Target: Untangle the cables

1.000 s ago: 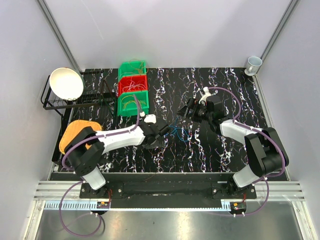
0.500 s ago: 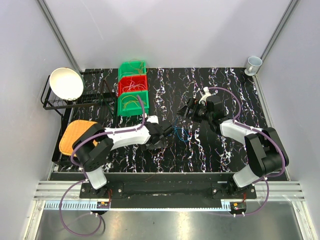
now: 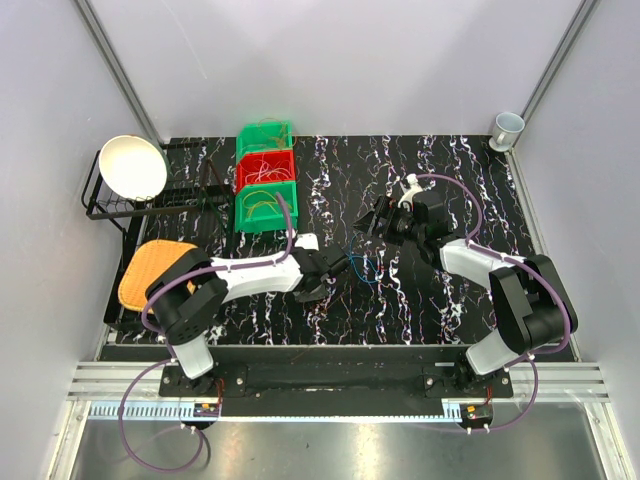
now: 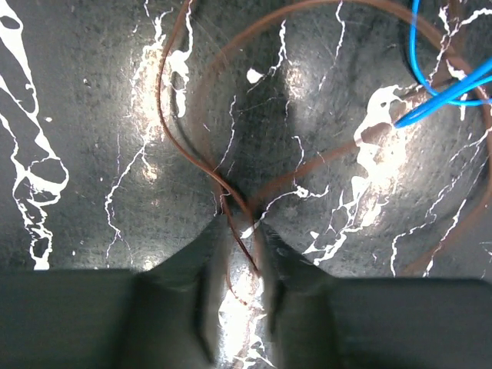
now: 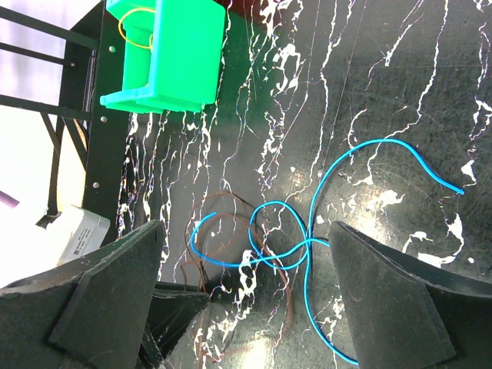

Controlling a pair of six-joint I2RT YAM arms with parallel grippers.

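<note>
Two loose cables lie tangled on the black marbled table: a blue cable (image 3: 362, 266) (image 5: 307, 241) (image 4: 415, 46) looped over a thin brown cable (image 5: 224, 194) (image 4: 161, 100). My left gripper (image 3: 328, 272) (image 4: 242, 227) is down at the table on the tangle's left side. Its jaws are nearly together, with a narrow gap left, and the brown cable's crossing strands run between the fingertips. My right gripper (image 3: 378, 222) (image 5: 246, 231) hovers open above the tangle's right side, holding nothing. More cables lie in the bins.
A row of three bins, green (image 3: 265, 135), red (image 3: 264, 170) and green (image 3: 266, 205) (image 5: 181, 54), stands at the back left. A white bowl (image 3: 133, 167) sits on a black rack, with an orange pad (image 3: 150, 265) below it. A cup (image 3: 507, 127) is at the far right corner.
My left gripper has slid slightly right at the tangle and its jaws are now nearly together around the brown cable. The right arm has stayed still.
</note>
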